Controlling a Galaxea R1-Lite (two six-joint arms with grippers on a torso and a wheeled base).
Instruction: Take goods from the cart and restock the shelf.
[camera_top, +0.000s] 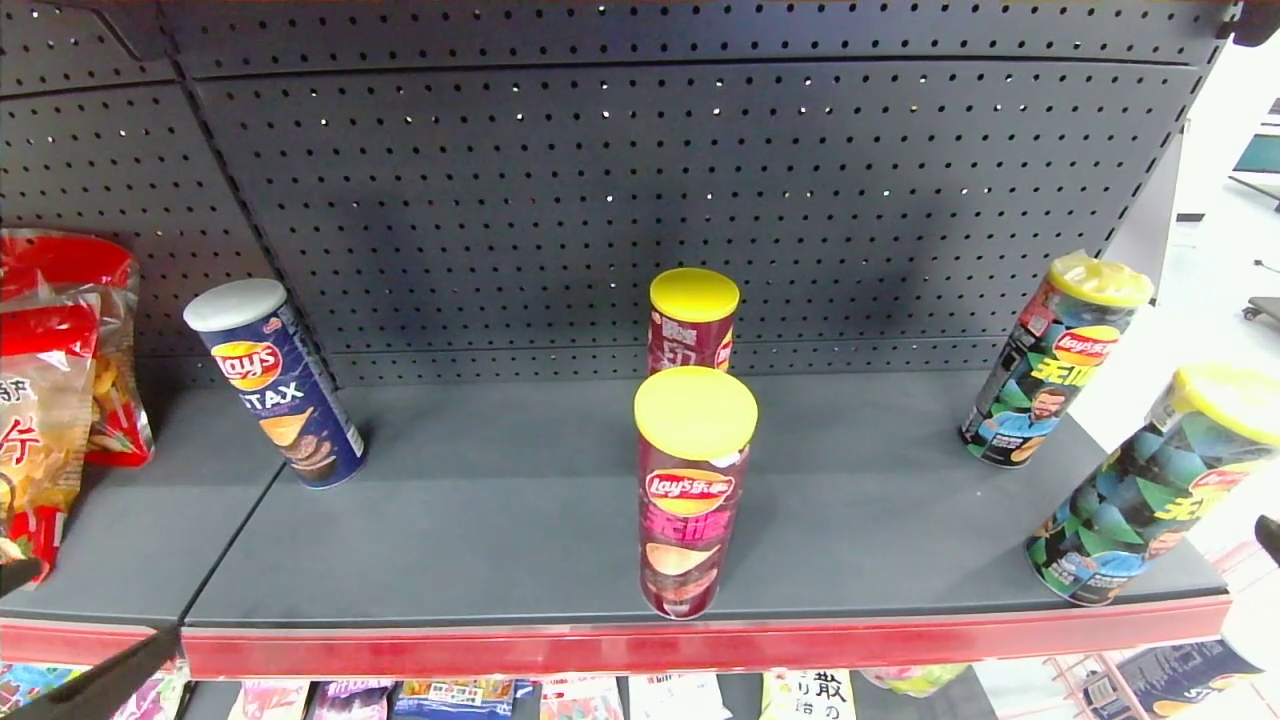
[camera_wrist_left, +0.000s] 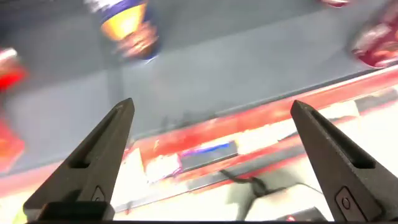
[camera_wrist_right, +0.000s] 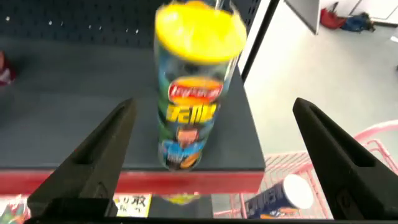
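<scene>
On the dark shelf (camera_top: 480, 520) stand a blue can (camera_top: 275, 385), two maroon cans with yellow lids, one at the front (camera_top: 695, 490) and one behind it (camera_top: 692, 320), and two green cans (camera_top: 1060, 360) (camera_top: 1150, 490). My right gripper (camera_wrist_right: 212, 107) is open and holds nothing. It faces the front green can (camera_wrist_right: 196, 87), which stands near the shelf's right front corner beyond the fingers (camera_wrist_right: 93, 168). My left gripper (camera_wrist_left: 211, 109) is open and holds nothing, low before the shelf's red front edge (camera_wrist_left: 249, 130), with the blue can (camera_wrist_left: 127, 28) farther off.
Snack bags (camera_top: 50, 380) fill the shelf's left end. Below the shelf edge is a lower row of packets (camera_top: 600, 695). A pink wire cart (camera_wrist_right: 292, 180) with a blue can (camera_wrist_right: 280, 196) in it stands at the lower right. Bare shelf lies between the cans.
</scene>
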